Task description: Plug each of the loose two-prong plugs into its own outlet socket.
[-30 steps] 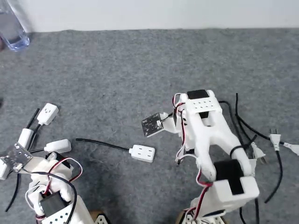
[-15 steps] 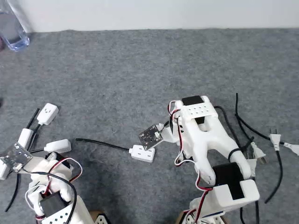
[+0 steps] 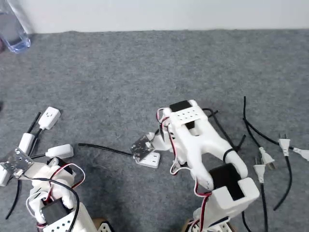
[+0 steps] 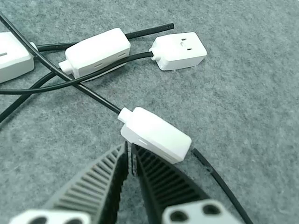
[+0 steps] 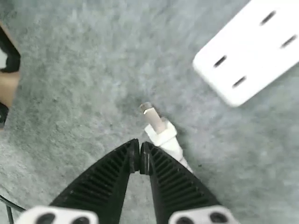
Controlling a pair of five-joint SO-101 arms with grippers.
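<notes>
The right pincer [image 5: 140, 156], nearly closed, seems to pinch a two-prong plug [image 5: 159, 128] by its tail, prongs just short of the white outlet socket [image 5: 250, 51] on the desk [image 3: 145, 67]. Nothing looks plugged in yet; other loose plugs [image 3: 283, 143] lie well apart. That arm leans low and forward; the left pincer [image 4: 130, 156], narrow and empty, hangs beside a second socket [image 4: 156, 135]

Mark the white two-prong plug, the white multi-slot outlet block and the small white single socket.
White two-prong plug [image 5: 162, 134]: right wrist view, its body.
White multi-slot outlet block [image 5: 252, 51]: right wrist view, slotted face.
Small white single socket [image 4: 180, 49]: left wrist view, slotted face.
</notes>
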